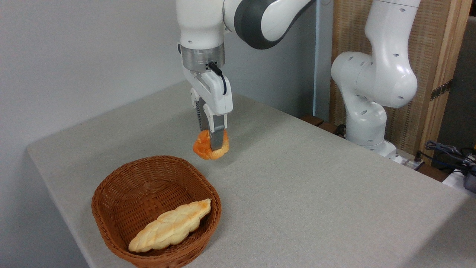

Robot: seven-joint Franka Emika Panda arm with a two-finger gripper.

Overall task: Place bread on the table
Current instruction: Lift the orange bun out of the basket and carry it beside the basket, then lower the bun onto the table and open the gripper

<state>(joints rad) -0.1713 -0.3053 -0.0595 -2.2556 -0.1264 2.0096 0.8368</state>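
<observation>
The bread point(205, 149), a small orange-golden knotted bun, hangs between my fingers just behind the basket's far rim. My gripper point(212, 143) points straight down and is shut on the bun. The bun sits low over the grey-beige table point(316, 193), and I cannot tell whether it touches the cloth. One finger point(216, 137) covers the bun's middle.
A brown wicker basket point(111, 219) stands at the front left of the table and holds a long pale braided loaf point(171, 225). The arm's white base point(368, 111) rises at the back right, with cables point(450, 154) beside it. The table's left edge lies near the wall.
</observation>
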